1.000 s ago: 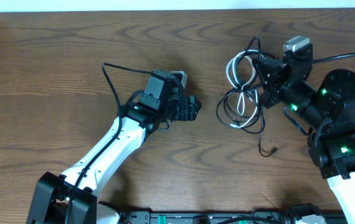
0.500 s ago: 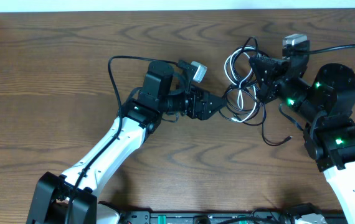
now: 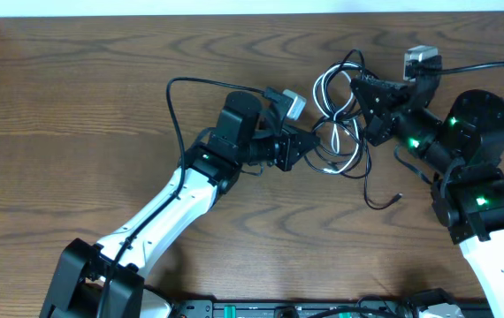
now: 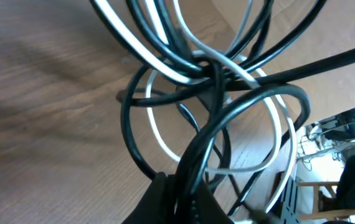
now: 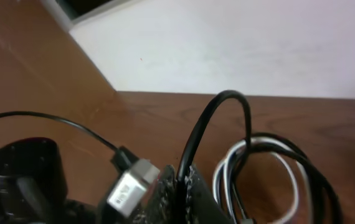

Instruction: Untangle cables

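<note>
Tangled cables (image 3: 336,132) — one white, several black, left hand (image 3: 312,148), right hand (image 3: 362,97) both gripping black.

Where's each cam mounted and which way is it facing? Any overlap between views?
Overhead: above the table, facing straight down; left arm, right arm, cables between.
Left wrist: on that arm, facing past the left gripper into the cables.
Right wrist: low, facing across the table to the wall; right gripper pinches a black cable.
Shared: white cable shows in all three.
</note>
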